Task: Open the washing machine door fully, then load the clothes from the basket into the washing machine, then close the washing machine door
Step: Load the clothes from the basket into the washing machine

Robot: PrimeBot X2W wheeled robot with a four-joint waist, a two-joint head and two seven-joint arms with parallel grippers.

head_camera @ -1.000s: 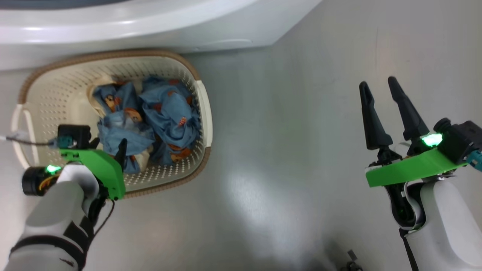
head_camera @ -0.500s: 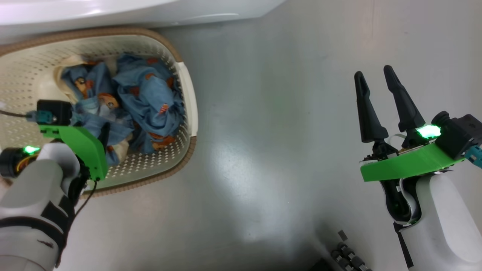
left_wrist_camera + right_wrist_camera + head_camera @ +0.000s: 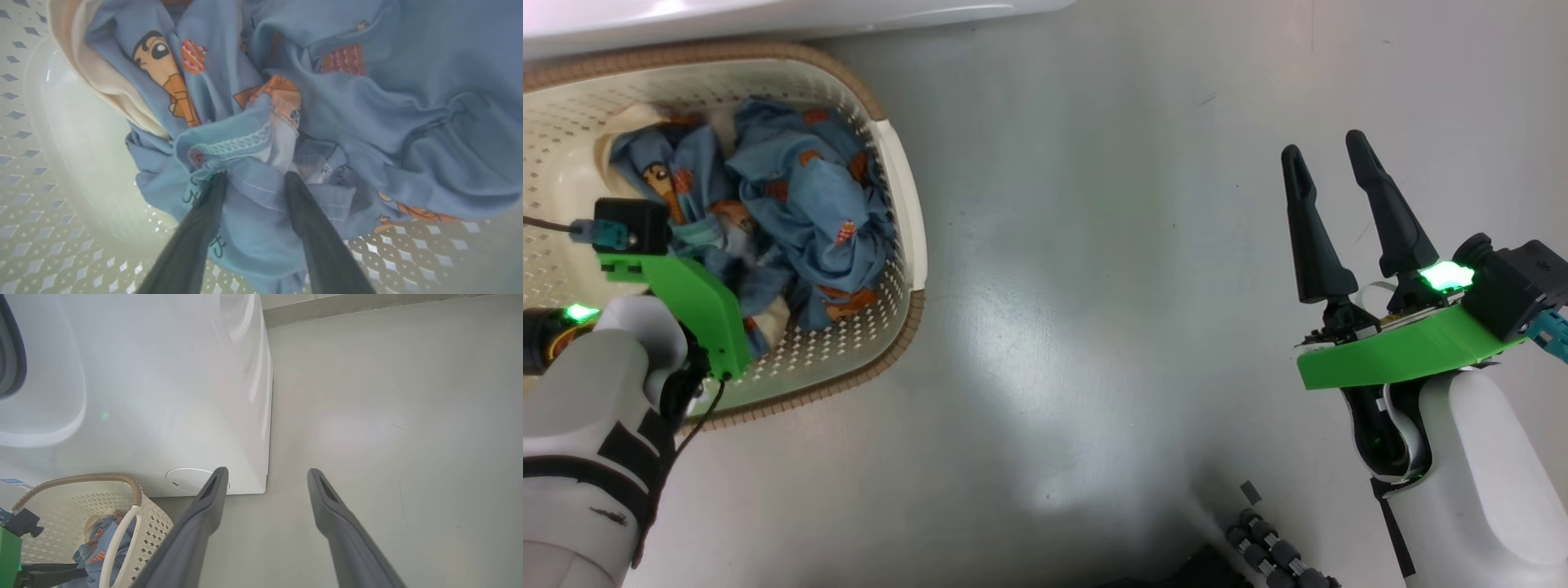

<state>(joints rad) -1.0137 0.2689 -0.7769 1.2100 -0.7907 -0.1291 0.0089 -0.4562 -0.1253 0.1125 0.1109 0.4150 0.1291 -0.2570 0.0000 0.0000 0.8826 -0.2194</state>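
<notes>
Green bracket (image 3: 1396, 355), dark-fingered right hand (image 3: 1322, 144)

No text can be read. A small blue label (image 3: 10, 482), its print too small, is borne by the big white washing machine (image 3: 163, 396) just above the cream perforated plastic basket (image 3: 81, 478); dark script-like marks (image 3: 217, 245) on light blue garments (image 3: 367, 102) inside that basket are undeciphered.

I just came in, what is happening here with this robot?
The robot is loading laundry. Its left claw is down in the basket, close to the washing machine, with its fingers on either side of a fold of the clothes; whether it grips yet, I cannot tell. The right claw is open and empty above the floor.
</notes>
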